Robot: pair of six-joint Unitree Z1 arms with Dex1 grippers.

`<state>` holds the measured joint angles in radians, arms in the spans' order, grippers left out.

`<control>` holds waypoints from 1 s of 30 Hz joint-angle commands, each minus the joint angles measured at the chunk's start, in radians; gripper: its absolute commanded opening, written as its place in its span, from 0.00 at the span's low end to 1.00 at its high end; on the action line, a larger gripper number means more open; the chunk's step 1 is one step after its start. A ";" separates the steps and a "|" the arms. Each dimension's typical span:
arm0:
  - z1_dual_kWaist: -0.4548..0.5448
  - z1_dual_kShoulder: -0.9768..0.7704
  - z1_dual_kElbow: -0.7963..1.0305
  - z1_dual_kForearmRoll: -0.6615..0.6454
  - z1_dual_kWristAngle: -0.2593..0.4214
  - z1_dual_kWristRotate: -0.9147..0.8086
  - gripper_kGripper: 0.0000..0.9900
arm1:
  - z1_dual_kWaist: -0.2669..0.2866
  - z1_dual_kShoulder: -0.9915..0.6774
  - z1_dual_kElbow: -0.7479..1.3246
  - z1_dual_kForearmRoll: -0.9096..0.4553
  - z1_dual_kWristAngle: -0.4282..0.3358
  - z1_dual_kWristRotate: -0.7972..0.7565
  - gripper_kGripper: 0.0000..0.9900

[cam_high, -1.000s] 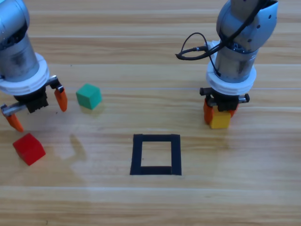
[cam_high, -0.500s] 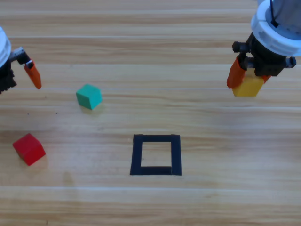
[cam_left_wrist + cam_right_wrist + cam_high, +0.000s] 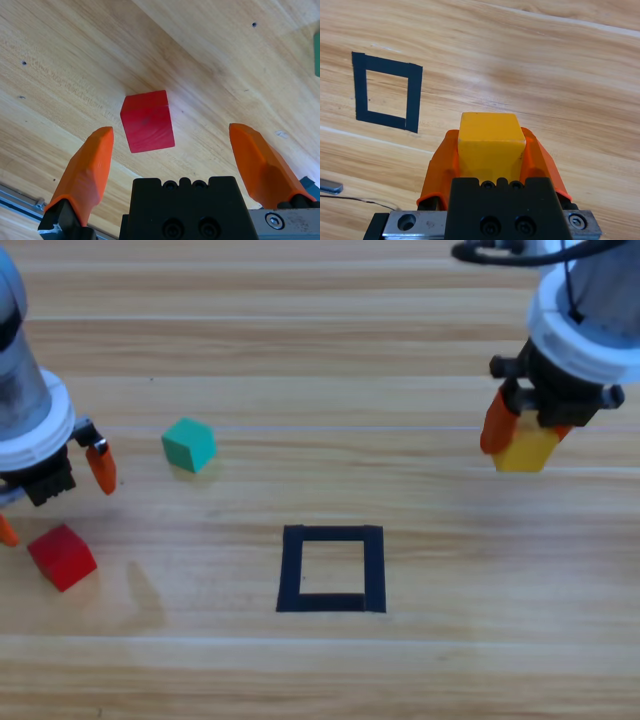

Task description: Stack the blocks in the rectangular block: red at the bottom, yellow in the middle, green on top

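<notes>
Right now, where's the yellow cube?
The yellow cube is clamped in the right gripper at the high view's upper right, up and right of the tape square, which holds nothing.

Pale, grained wooden table (image 3: 330,360)

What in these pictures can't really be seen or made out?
- Left hand, high view: one orange finger is cut off by the picture's left edge.
- Yellow cube, high view: its top is hidden under the right hand.
- Green cube, left wrist view: only a sliver shows at the right edge.
- Red cube and green cube: outside the right wrist view.
</notes>
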<state>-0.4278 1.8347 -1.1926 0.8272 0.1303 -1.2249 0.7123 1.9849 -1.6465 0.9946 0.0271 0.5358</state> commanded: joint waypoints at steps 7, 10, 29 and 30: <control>-0.017 0.058 0.085 -0.080 -0.034 -0.054 1.00 | 0.022 0.109 0.010 0.009 -0.006 0.000 0.00; -0.016 0.072 0.094 -0.099 -0.037 -0.071 1.00 | 0.022 0.114 0.008 0.009 -0.007 0.000 0.00; 0.020 0.116 0.165 -0.189 -0.066 -0.080 0.87 | 0.022 0.114 0.010 0.009 -0.027 0.000 0.00; 0.027 0.113 0.174 -0.197 -0.066 -0.076 0.84 | 0.022 0.114 0.010 0.009 -0.027 0.000 0.00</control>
<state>-0.4278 1.9194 -1.0521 0.6513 0.0744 -1.3080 0.7128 2.0513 -1.6466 0.9945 0.0196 0.5355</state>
